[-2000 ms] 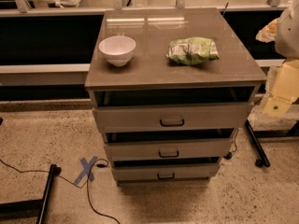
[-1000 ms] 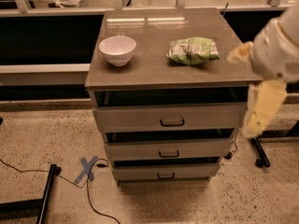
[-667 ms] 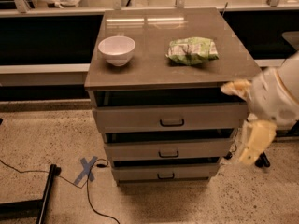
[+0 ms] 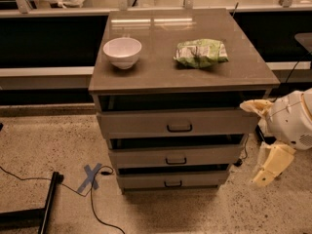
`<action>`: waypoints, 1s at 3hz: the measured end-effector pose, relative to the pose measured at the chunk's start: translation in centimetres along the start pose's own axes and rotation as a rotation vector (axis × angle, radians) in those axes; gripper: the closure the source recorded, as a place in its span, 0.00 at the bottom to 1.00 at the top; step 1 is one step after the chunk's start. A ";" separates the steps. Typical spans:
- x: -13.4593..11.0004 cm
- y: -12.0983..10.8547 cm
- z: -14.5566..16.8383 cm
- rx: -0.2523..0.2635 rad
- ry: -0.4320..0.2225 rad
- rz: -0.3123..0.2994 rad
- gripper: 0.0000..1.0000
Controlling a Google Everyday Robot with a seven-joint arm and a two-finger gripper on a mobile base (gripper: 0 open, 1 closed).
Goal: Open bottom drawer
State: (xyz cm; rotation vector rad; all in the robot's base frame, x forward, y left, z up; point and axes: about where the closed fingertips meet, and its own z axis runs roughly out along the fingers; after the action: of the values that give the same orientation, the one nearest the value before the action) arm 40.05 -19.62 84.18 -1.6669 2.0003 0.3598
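The grey-brown cabinet (image 4: pixel 185 74) has three stacked drawers. The bottom drawer (image 4: pixel 146 181) is the lowest and narrowest front, just above the floor, with a small dark loop handle (image 4: pixel 172 183) at its centre. Its front sits set back under the middle drawer (image 4: pixel 141 158), and no inside shows. My gripper (image 4: pixel 263 174) hangs on the cream arm (image 4: pixel 290 121) to the right of the cabinet. It points downward at about the height of the top and middle drawers. It is apart from the drawer front and touches nothing.
A white bowl (image 4: pixel 122 51) and a green snack bag (image 4: pixel 201 52) lie on the cabinet top. A blue tape cross (image 4: pixel 90 177), a black cable (image 4: pixel 97 213) and a black stand leg (image 4: pixel 47 204) lie on the speckled floor at left. A long counter (image 4: pixel 48 72) runs behind.
My arm has swung in from the right edge and dropped down along the cabinet's right side, from cabinet-top height to about top- and middle-drawer height. The drawers, bowl and bag have not moved.
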 end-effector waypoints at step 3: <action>7.3 2.9 20.8 -0.099 -0.343 0.133 0.00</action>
State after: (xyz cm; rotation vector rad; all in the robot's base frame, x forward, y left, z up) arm 40.77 -14.63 62.53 -1.4177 1.8614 0.7495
